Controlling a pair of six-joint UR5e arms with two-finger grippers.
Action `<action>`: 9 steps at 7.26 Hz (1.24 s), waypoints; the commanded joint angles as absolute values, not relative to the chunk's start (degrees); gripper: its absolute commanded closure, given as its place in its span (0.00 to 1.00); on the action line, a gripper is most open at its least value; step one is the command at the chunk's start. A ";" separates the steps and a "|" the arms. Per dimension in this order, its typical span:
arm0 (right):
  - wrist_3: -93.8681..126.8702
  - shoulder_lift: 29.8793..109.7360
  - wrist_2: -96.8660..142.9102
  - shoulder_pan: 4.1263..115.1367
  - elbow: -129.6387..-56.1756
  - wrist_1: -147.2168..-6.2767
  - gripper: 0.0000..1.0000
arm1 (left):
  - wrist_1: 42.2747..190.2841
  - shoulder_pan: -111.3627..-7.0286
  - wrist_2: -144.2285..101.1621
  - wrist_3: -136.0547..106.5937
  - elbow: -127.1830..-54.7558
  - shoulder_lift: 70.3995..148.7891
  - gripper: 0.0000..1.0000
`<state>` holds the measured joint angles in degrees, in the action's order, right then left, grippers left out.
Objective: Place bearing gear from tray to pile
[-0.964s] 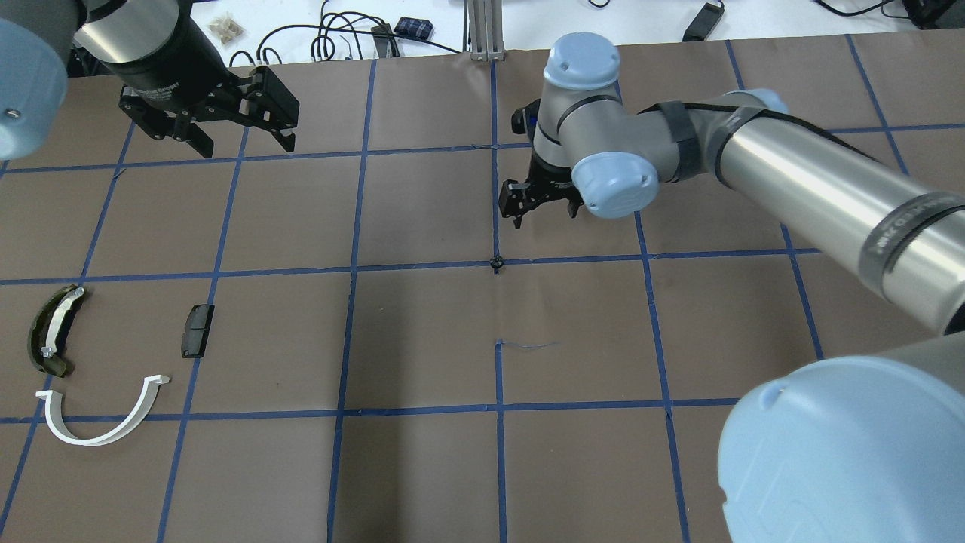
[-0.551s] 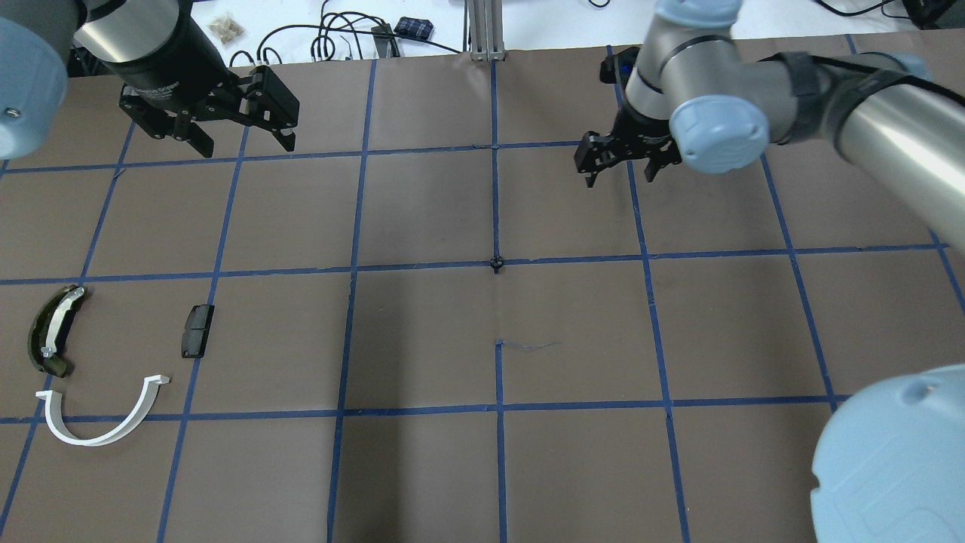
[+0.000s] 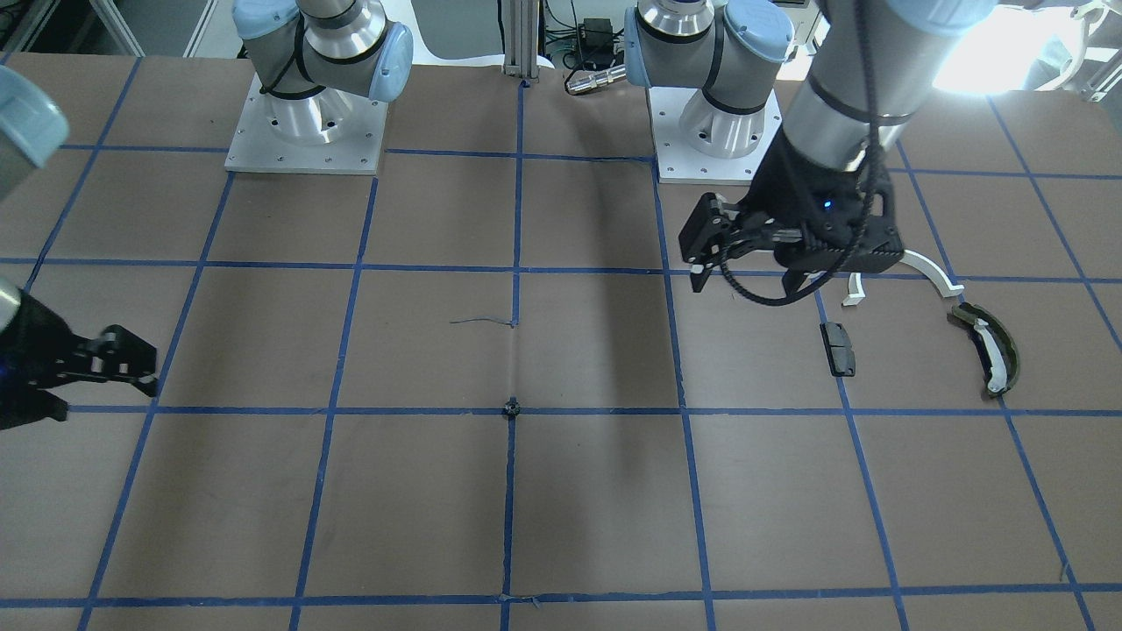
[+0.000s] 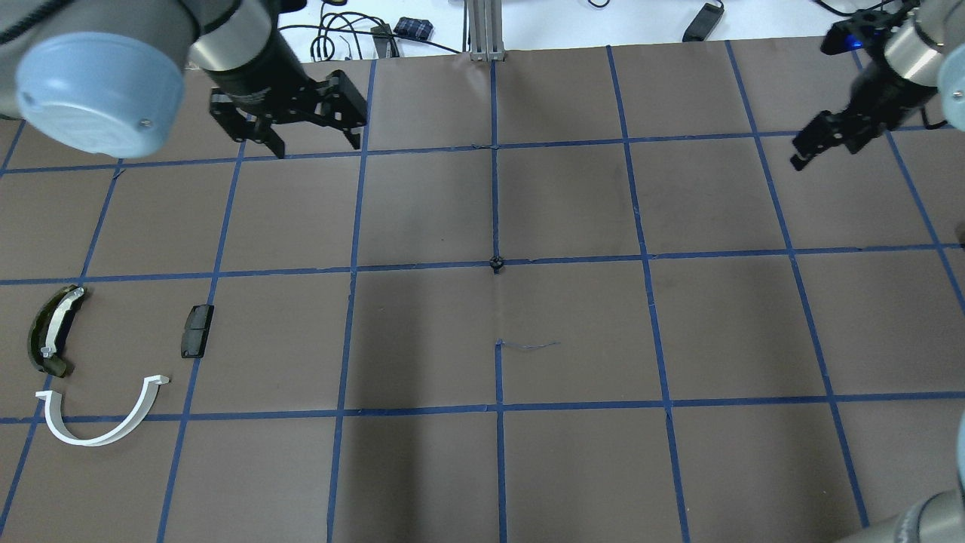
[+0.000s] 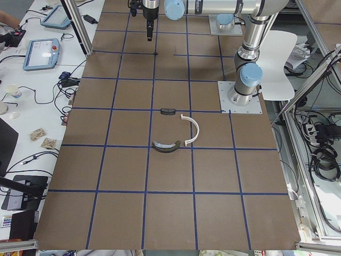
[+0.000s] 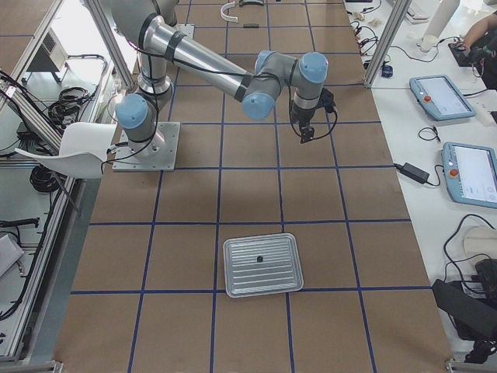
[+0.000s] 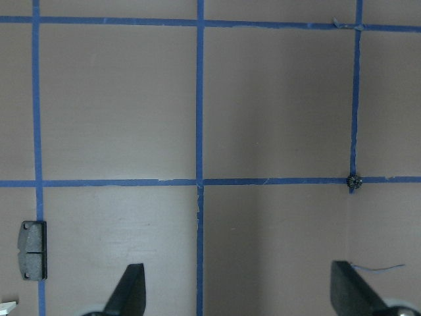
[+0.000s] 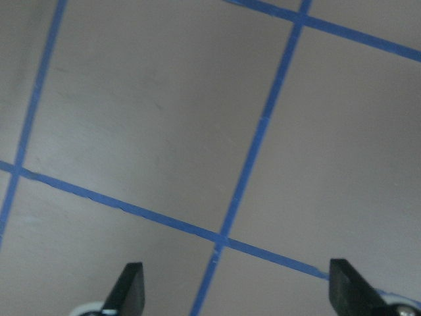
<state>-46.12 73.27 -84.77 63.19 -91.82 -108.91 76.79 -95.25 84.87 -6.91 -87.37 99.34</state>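
Note:
A small black bearing gear lies on the table at the central tape crossing, also in the front view and left wrist view. The metal tray shows only in the exterior right view, with one small dark part in it. The pile at the robot's left is a white half-ring, an olive curved piece and a black block. My left gripper is open and empty between pile and gear. My right gripper is open and empty, far right.
Blue tape divides the brown table into squares. Cables and small items lie beyond the far edge. Both arm bases stand at the robot's side. Operator tables with tablets flank the far side.
My right arm has swung from just beyond the gear to the far right of the table. My left gripper has shifted right, toward the middle. The gear and the pile have not moved.

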 commanded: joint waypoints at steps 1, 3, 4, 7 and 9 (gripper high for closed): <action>-67.66 72.78 -84.46 49.63 -91.93 -109.33 0.00 | 67.80 -102.63 84.20 -12.73 -87.54 108.15 0.00; -89.28 66.75 -84.73 38.21 -91.76 -113.96 0.00 | 59.46 -107.38 84.99 -17.21 -89.19 116.42 0.00; -94.87 62.62 -84.55 33.88 -91.24 -118.95 0.00 | 53.67 -108.36 85.08 -18.71 -91.82 119.41 0.00; -98.61 57.24 -84.29 30.85 -91.32 -122.08 0.00 | 46.85 -110.63 87.87 -19.59 -93.25 125.85 0.06; -100.10 55.55 -84.46 30.76 -91.32 -124.88 0.00 | 46.67 -112.85 90.26 -20.83 -94.04 126.13 0.09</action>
<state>-99.25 56.68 -84.43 30.91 -91.24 -123.37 46.95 -111.72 89.18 -20.36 -93.44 125.84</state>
